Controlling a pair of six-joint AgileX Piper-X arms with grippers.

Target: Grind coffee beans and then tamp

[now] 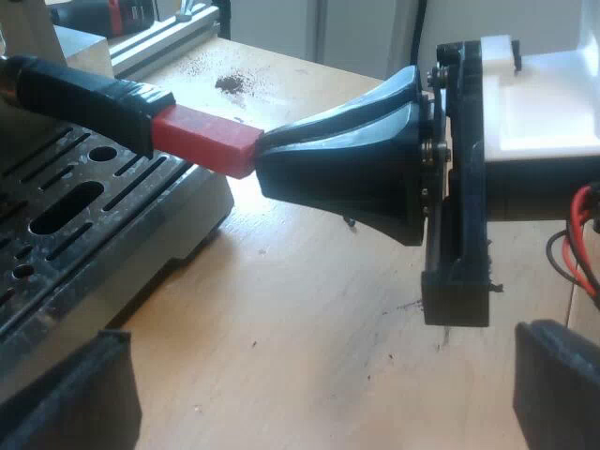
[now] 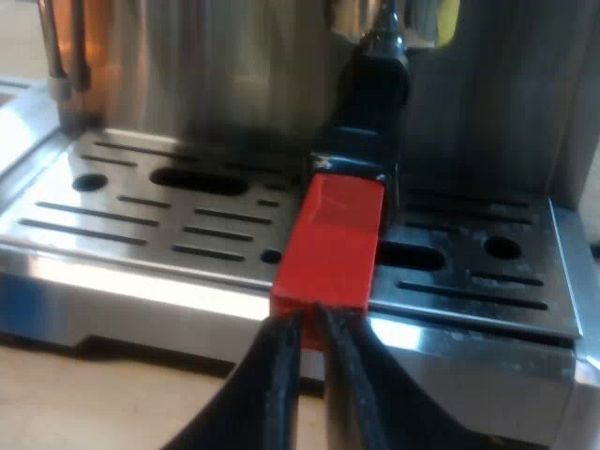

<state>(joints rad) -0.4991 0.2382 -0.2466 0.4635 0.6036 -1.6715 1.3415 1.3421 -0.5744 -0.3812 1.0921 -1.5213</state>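
Note:
The holder's dark handle (image 2: 370,103) reaches out from the espresso machine's front (image 2: 216,56) over the drip tray (image 2: 141,220) and ends in a red block (image 2: 330,246). My right gripper (image 2: 312,323) is shut, its two black fingertips pressed together against the end face of the red block, with nothing between them. The left wrist view shows this from the side: the right gripper (image 1: 267,161) meets the red end (image 1: 206,141) of the handle (image 1: 80,92). My left gripper (image 1: 309,403) hangs open over the wooden table (image 1: 300,309), holding nothing.
The slotted metal drip tray (image 1: 66,211) juts out beneath the handle. Spilled coffee grounds (image 1: 230,84) lie on the table beyond the handle. A thin metal wand (image 2: 56,56) hangs at one side of the machine's front.

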